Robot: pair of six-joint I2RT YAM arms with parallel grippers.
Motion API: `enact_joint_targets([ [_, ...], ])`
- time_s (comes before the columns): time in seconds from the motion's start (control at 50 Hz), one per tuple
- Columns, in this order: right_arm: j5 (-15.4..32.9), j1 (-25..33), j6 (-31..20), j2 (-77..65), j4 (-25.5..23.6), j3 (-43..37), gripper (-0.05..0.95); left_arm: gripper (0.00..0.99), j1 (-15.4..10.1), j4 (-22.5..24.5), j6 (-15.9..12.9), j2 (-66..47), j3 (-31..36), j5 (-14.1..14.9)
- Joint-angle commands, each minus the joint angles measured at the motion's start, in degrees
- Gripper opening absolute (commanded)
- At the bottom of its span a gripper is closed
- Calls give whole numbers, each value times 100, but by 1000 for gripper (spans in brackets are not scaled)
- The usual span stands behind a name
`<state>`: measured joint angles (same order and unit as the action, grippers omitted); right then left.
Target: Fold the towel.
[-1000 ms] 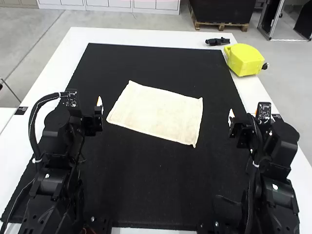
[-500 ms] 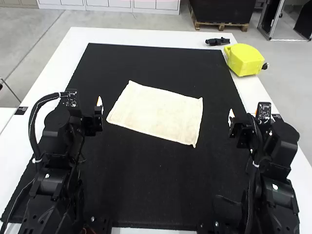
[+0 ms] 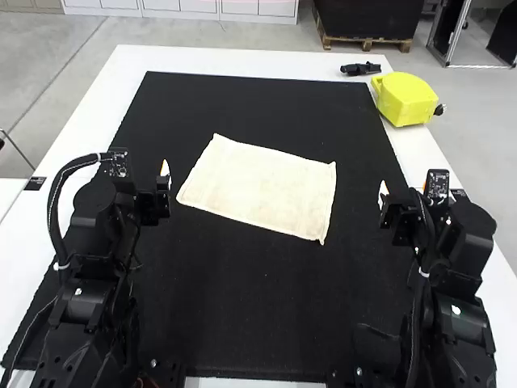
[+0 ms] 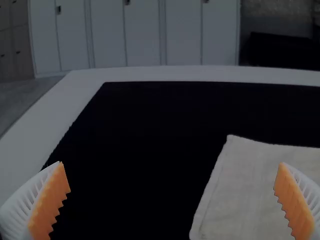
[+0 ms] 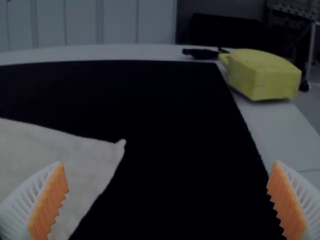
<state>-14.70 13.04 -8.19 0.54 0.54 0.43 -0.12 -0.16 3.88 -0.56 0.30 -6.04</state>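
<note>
Lying spread flat and a little askew, a cream towel (image 3: 262,187) rests on a black mat (image 3: 266,307) over a white counter (image 3: 246,61). The left arm's gripper (image 3: 165,184) is near the towel's left side, its fingers wide apart with nothing between them. The right arm's gripper (image 3: 382,202) is off to the towel's right, also spread wide and empty. At the counter's far right sit a yellow case (image 3: 405,99) and, beside it, a small black tool (image 3: 360,69).
</note>
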Motion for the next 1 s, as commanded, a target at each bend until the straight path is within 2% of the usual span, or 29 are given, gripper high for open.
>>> enact_joint_targets([
  [0.0,81,41,-43,-62,-159,-51,920,962,-32,60,-54,73,-21,-46],
  [0.2,81,41,-25,-62,-141,-43,920,962,-32,60,-45,73,-30,-46],
  [0.32,72,41,405,-62,-106,-34,920,962,-32,95,-54,73,-21,-28],
  [0.42,46,41,-263,-62,17,-34,920,962,-32,113,-239,82,-21,-20],
  [0.54,37,50,-280,-62,201,-34,920,962,-32,166,-247,73,-21,-11],
  [0.6,90,67,-210,-62,360,-34,920,962,-14,482,-177,73,-21,-46],
  [0.68,125,94,-280,-62,896,-34,920,962,12,939,-212,73,-21,-72],
  [0.72,99,129,-473,-62,1230,-34,920,962,21,1220,-300,73,-21,-72],
  [0.78,-86,190,-412,-62,1766,-34,920,962,38,1827,-362,73,-21,-99],
  [0.86,-139,269,-148,-62,2653,-25,920,962,56,2662,-388,73,-12,-415],
  [0.9,-139,313,1,-62,2935,19,920,962,65,2970,-564,73,-12,-512],
  [0.92,-130,340,71,-62,2970,45,920,962,56,3119,-740,73,-12,-521],
  [0.94,-139,375,89,-62,2970,72,920,962,56,3207,-977,73,-12,-485],
  [0.98,-174,436,107,-62,2979,72,920,962,56,3242,-1214,73,-21,-485],
])
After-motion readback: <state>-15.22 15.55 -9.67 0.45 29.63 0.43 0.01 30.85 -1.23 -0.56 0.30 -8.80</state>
